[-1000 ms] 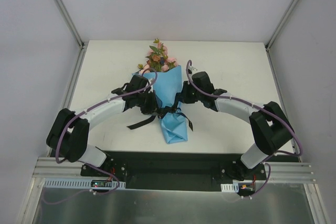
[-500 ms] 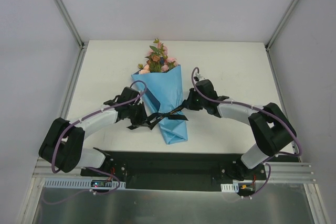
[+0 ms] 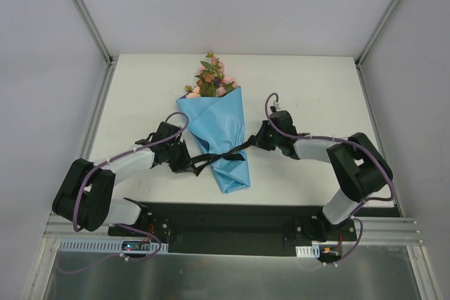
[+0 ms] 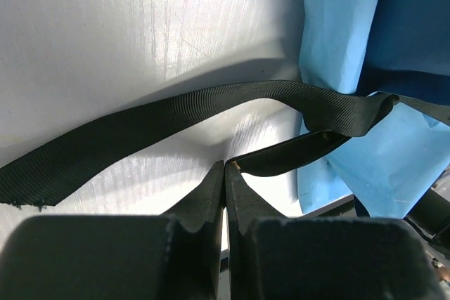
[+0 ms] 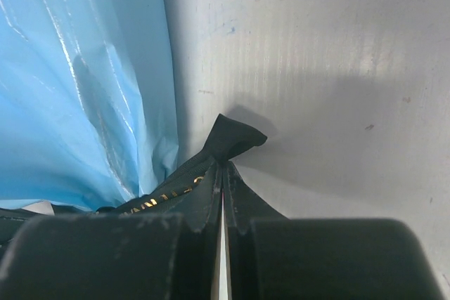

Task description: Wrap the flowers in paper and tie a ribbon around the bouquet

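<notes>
You have 1 white table [image 3: 309, 82]; it's the biggest thing here. 2 arms sit at its near edge, the L arm [image 3: 116, 166] and the R arm [image 3: 337, 156]. Both bend in toward the middle.

Between them 1 bouquet [image 3: 219, 138] lies flat on the table. Its wide end is far from the arm bases and its pointy end is near them. It's made of 1 sheet of paper [image 3: 211, 117] rolled into a cone, light blue outside. A bit of dark navy shows in the L wrist cam.

1 bunch of flowers [image 3: 209, 81] pokes out the wide end. It's pink and orange w/ green leaves. They're too small to count.

1 black ribbon [image 3: 221, 154] goes across the thin low part of the cone, from one gripper to the other. In the L wrist cam, 1 loose end lies on the table beside the paper.

There are 2 grippers. The L gripper [image 3: 184, 161] is just left of the cone, fingers pressed tight together, pinching a ribbon strand at the tips. The R gripper [image 3: 259, 140] is just right of the cone and is also squeezed tight. A short ribbon end sticks out past its tips.
</notes>
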Controlling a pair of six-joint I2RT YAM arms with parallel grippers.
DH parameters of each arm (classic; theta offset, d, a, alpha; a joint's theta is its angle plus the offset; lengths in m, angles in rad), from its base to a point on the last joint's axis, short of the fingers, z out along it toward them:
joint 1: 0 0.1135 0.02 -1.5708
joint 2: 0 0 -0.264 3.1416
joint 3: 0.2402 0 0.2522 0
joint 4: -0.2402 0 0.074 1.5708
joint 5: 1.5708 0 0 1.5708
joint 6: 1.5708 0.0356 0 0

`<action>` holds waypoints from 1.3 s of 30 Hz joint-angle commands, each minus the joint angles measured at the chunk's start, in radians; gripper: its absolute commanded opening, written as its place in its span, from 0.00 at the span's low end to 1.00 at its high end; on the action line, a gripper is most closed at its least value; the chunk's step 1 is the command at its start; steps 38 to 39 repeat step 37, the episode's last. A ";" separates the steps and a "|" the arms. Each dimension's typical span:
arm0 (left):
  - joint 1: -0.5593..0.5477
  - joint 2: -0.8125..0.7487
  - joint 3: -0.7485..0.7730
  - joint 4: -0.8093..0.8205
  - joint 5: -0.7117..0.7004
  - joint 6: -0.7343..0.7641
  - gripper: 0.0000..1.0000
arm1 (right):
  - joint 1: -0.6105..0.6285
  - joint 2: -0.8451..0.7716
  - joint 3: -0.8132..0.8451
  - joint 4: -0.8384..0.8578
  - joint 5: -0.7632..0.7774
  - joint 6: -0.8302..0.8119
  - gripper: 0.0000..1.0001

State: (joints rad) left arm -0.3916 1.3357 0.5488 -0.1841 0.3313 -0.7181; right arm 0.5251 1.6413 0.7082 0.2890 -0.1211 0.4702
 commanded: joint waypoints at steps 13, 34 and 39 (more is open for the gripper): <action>0.046 -0.292 -0.004 -0.140 0.014 0.052 0.52 | -0.011 -0.231 0.116 -0.419 0.006 -0.255 0.59; 0.048 -0.655 0.345 -0.152 0.054 0.089 0.69 | 0.027 -0.928 0.194 -0.967 0.222 -0.415 1.00; 0.048 -0.638 0.382 -0.144 0.014 0.089 0.70 | 0.027 -0.991 0.211 -0.964 0.294 -0.413 1.00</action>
